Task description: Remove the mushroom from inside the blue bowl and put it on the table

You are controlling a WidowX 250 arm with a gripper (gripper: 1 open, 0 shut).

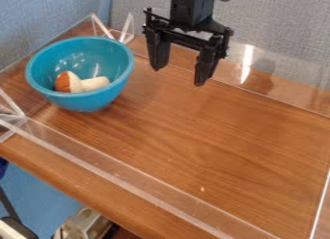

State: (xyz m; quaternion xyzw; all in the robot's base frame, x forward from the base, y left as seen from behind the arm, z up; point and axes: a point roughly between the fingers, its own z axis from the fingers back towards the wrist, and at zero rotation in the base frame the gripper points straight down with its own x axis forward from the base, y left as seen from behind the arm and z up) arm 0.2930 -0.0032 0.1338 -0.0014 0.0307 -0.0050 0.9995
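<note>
reaching stage: my gripper (182, 60) hung spread beside the bowl (80, 74); next i needed to drop onto the mushroom (77, 84).

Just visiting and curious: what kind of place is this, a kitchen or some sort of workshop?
Probably a robot test bench, not a kitchen: a wood-grain table fenced by clear acrylic walls, a black gripper hanging open above it, and a toy mushroom in a blue bowl.

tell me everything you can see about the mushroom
The mushroom is a small toy with a rounded orange-brown cap and a stubby cream-white stem, smooth like plastic. It lies on its side at the bottom of the blue bowl, cap toward the left wall, stem pointing right. Only the bowl touches it.
</note>
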